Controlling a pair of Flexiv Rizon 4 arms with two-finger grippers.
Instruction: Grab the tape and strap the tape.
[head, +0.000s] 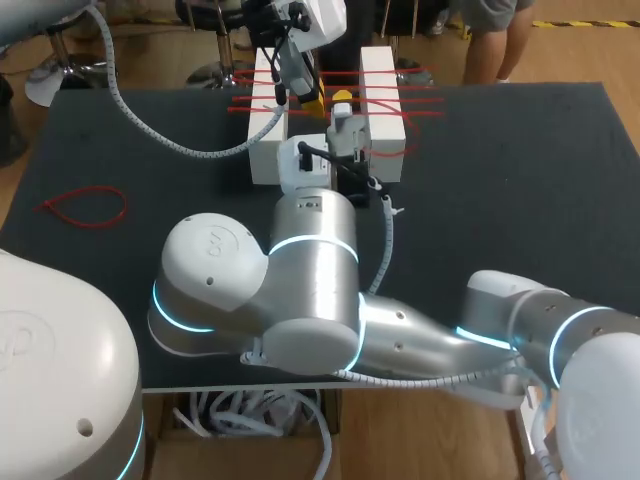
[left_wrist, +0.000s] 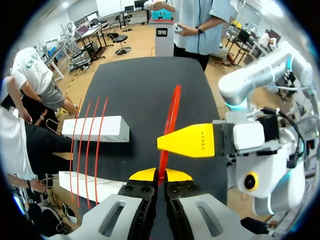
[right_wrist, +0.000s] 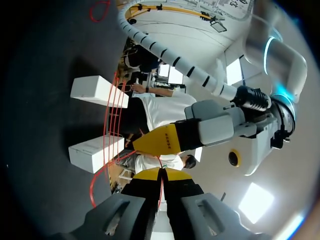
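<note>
A loose red strap loop (head: 85, 208) lies at the dark table's (head: 500, 200) left. Between the two white blocks (head: 266, 130), the left gripper (left_wrist: 160, 175) pinches a thin red plastic strap (left_wrist: 172, 112), its length pointing straight ahead of the fingers. Beside it, the right gripper (right_wrist: 160, 174) is closed on it too.

Matt worktop, glossy arms, slick red plastic.
The worktop (head: 520, 180) is a dark, matt sheet with a fine, slightly rough grain. The white blocks (head: 380, 70) look smooth and matt, like coated card or foam. The red strap (left_wrist: 171, 120) is thin, smooth plastic with a faint sheen. The right arm (head: 315, 290) shows brushed silver metal between glossy white shells. The fingertips (left_wrist: 192, 141) are matt yellow plastic, and the cable sleeve (head: 140, 120) is ribbed white plastic.
</note>
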